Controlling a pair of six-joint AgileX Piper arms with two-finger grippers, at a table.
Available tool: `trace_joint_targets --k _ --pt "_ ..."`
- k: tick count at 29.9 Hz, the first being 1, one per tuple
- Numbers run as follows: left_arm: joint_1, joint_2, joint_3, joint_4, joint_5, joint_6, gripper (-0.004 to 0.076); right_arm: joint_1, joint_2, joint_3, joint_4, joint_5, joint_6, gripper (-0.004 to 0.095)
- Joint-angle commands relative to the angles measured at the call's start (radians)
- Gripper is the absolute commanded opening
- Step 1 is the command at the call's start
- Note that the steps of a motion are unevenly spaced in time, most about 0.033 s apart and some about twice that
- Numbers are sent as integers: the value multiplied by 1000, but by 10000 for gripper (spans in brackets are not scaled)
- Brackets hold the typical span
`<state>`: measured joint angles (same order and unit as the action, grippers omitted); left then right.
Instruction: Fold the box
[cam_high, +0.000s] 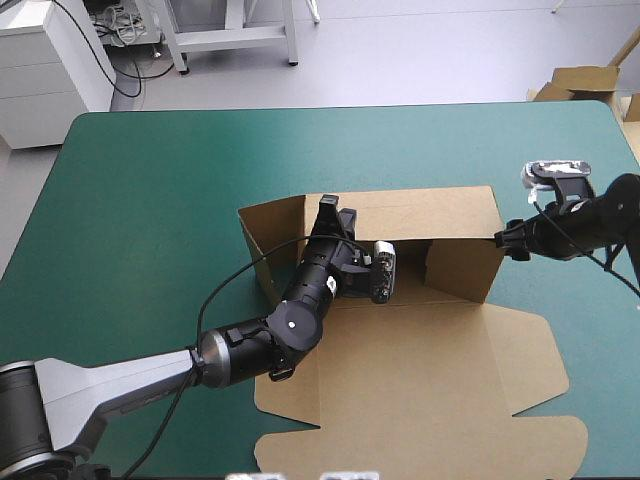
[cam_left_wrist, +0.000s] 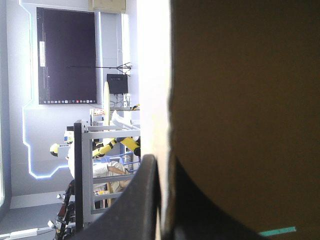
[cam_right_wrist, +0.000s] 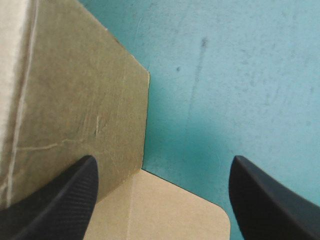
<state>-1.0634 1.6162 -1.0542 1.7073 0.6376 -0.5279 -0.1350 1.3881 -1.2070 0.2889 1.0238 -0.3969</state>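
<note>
The brown box (cam_high: 400, 350) lies mid-table with its back and side walls raised and its lid flat toward the near edge. My left gripper (cam_high: 327, 212) reaches into the tray and is shut on the top edge of the back wall. In the left wrist view the wall (cam_left_wrist: 240, 100) runs edge-on between the two black fingers (cam_left_wrist: 142, 200) of that gripper (cam_left_wrist: 160, 160). My right gripper (cam_high: 505, 238) hovers just outside the box's right wall. In its own view the right gripper (cam_right_wrist: 162, 160) stands open over the wall's corner (cam_right_wrist: 75, 100) and a flat flap (cam_right_wrist: 165, 210).
The teal-green cover (cam_high: 150, 200) is bare to the left of the box and behind it. More brown board (cam_high: 580, 80) sits beyond the table's far right corner. The lid's flaps (cam_high: 540, 440) reach close to the near edge.
</note>
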Motion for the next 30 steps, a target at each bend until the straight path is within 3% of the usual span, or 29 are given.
trace_joint_targets --k 1,14,21,26,30 --pt "-6 -33 -12 -17 5 -15 -8 -8 -78 48 69 -66 -86 668" --pt "-6 -33 -12 -17 5 -17 -8 -8 -131 99 38 -76 -213 668" --pt "-6 -33 -12 -17 5 -17 -8 -8 -131 99 43 -14 -330 668" --pt "-6 -33 -12 -17 5 -17 -8 -8 -117 99 173 -63 -451 668" --pt "-6 -33 -12 -17 5 -17 -8 -8 -84 99 283 -39 -492 668"
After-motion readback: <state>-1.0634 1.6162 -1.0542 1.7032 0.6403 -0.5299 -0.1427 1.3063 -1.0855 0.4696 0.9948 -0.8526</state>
